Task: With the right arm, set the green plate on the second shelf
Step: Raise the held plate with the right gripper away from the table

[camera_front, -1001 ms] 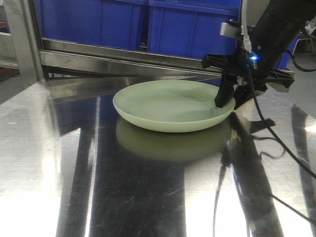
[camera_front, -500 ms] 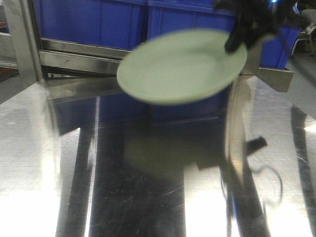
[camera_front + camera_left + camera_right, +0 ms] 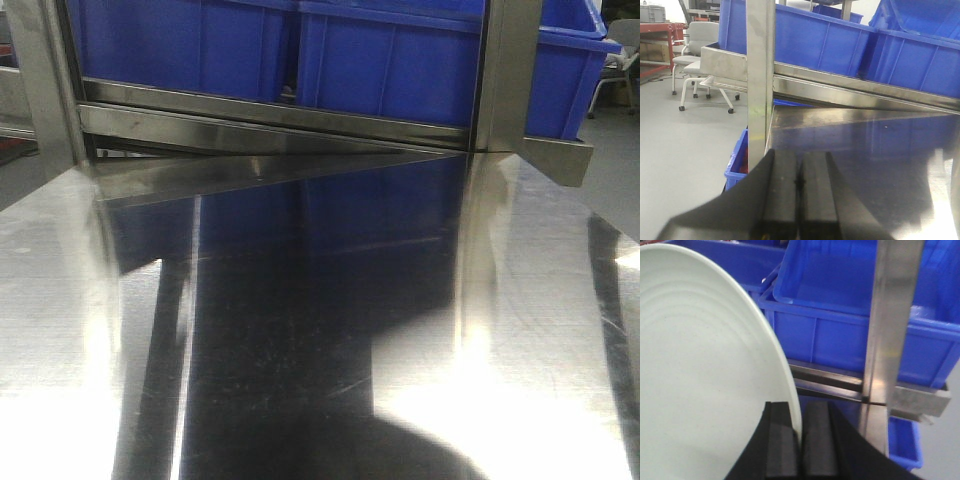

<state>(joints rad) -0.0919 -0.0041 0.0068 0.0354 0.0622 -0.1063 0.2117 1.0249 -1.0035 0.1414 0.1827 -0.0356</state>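
While our right gripper (image 3: 801, 440) pinches the rim of the green plate (image 3: 700, 365), whose face fills the wrist view's left and whose edge arcs up-left from the jaws, plate and arm have left the front view's steel tabletop (image 3: 300, 330). Our left gripper (image 3: 799, 195) sits with fingers pressed together, and blue bins (image 3: 840, 305) stand beyond.

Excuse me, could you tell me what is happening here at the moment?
The right gripper is clamped on the rim of the green plate and holds it up in front of the blue bins. The steel table in the front view carries no plate. The left gripper is shut and empty.
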